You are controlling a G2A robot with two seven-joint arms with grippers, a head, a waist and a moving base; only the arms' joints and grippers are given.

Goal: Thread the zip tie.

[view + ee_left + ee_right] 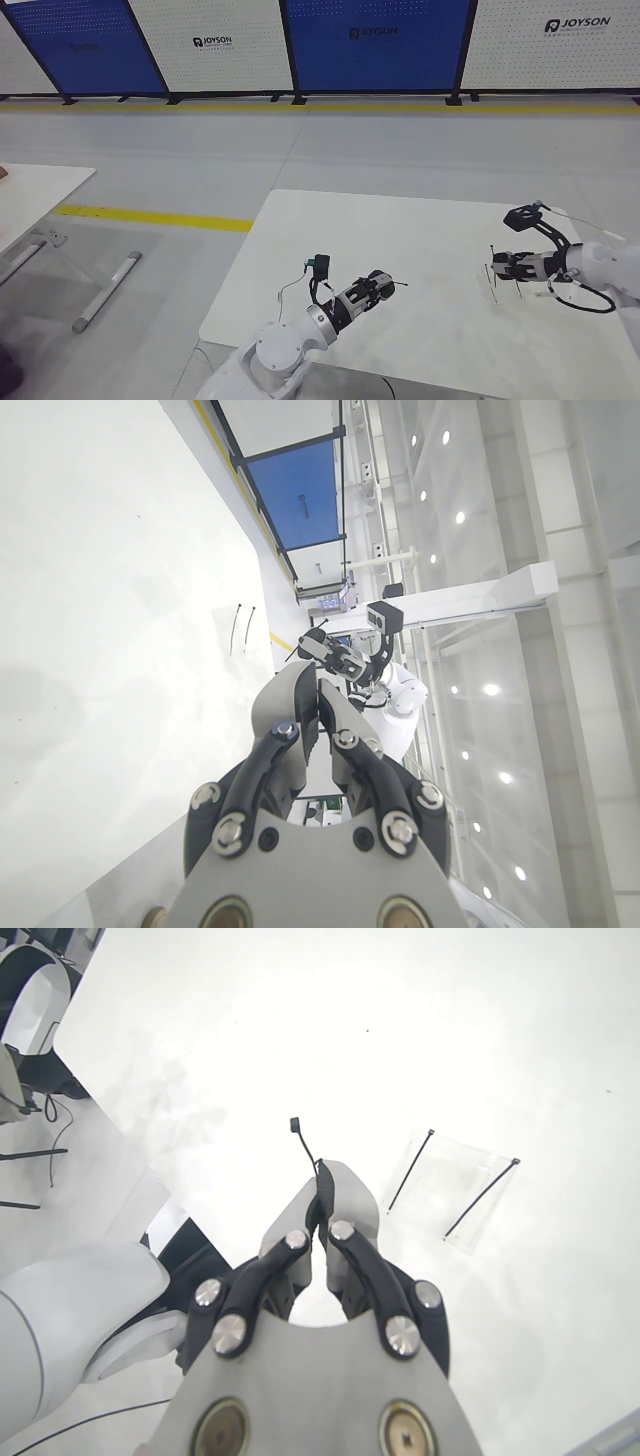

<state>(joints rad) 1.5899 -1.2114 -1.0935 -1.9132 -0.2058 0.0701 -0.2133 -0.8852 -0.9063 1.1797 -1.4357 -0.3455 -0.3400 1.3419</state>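
As I look down from above, my left end effector (385, 285) hangs over the table (420, 230), well apart from my right end effector (497, 265). From the left wrist, the left is clenched; whether on anything, I cannot tell. From the right wrist, the right pinches the zip tie (304, 1143), head past its tips, spare ties (410, 1170) near.

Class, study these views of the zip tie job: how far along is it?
Done: the right claw grips one zip tie, its head poking out in front. In hand: that tie is held over the table, well apart from the shut left claw. Left: no loop shows, so the tail must yet go through the head. Two spare ties lie on a clear sheet.
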